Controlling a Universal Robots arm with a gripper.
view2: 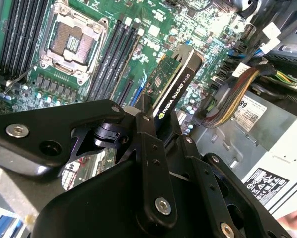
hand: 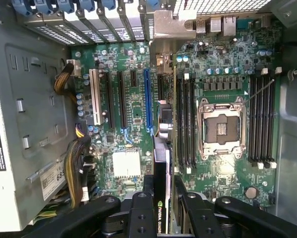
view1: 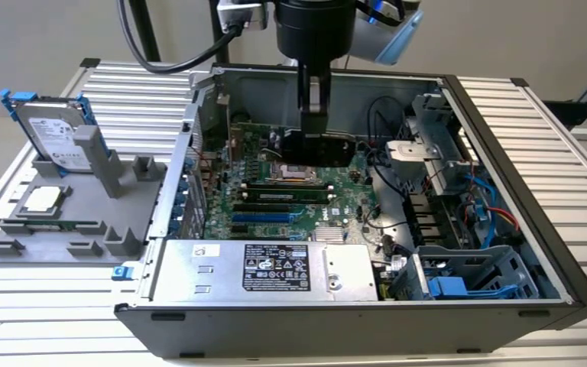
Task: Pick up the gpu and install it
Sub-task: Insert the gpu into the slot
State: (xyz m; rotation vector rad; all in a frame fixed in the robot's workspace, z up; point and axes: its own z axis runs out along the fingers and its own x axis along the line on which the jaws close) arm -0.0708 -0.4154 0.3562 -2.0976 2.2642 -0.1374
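Exterior view, its left to its right.

Grey fixture (view1: 59, 222): on the slatted table (view1: 49, 306), outside the case. Carries a hard drive (view1: 54, 138) standing upright with blue rails, a CPU (view1: 42, 199) lying flat, a memory stick (view1: 49, 226) on edge.

Case (view1: 355, 321): open, side panel off. Power supply (view1: 263, 267) along the near wall; motherboard (view1: 273, 183) on the floor of the case; drive cage (view1: 467, 279) and cables toward the view's right.

Gripper (view2: 161, 116): hangs from the arm above the motherboard, closed on the gpu.

Gpu (view2: 176, 82): held on edge between the fingers, clear of the board, above the region between the expansion slots and the memory slots. Also seen edge-on in the first wrist view (hand: 162, 173).

Empty CPU socket (hand: 222, 128): beside the memory slots.

Blue slot (hand: 148, 101): long, vacant, just beside the card's line in the first wrist view.

Step, as judged: pick-up done, card in carriage, install not yet made. Seating calls for the card's edge to line up over a slot and its bracket to face the rear openings (hand: 89, 25).
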